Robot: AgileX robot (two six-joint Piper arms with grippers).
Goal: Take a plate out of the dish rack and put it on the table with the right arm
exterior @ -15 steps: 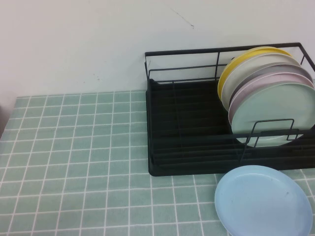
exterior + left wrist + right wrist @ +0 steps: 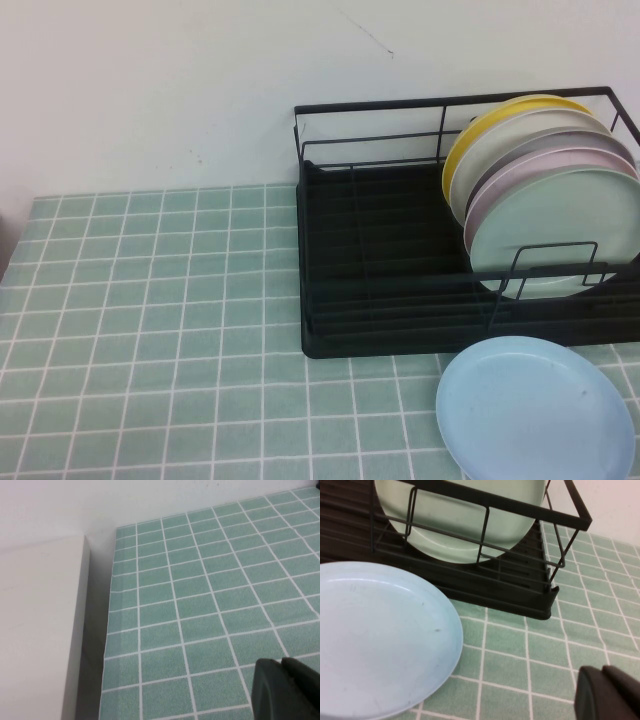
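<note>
Both tools, left (image 2: 287, 690) and right (image 2: 610, 695) (grip unclear), hover over tiled table (image 2: 150, 330).

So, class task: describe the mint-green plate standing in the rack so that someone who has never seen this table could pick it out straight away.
Find the black wire dish rack at the back right of the green-tiled table. A row of plates stands on edge at its right end. The plate is the frontmost one, pale mint green, just ahead of a pink plate, and not the light blue plate lying flat on the table.
</note>
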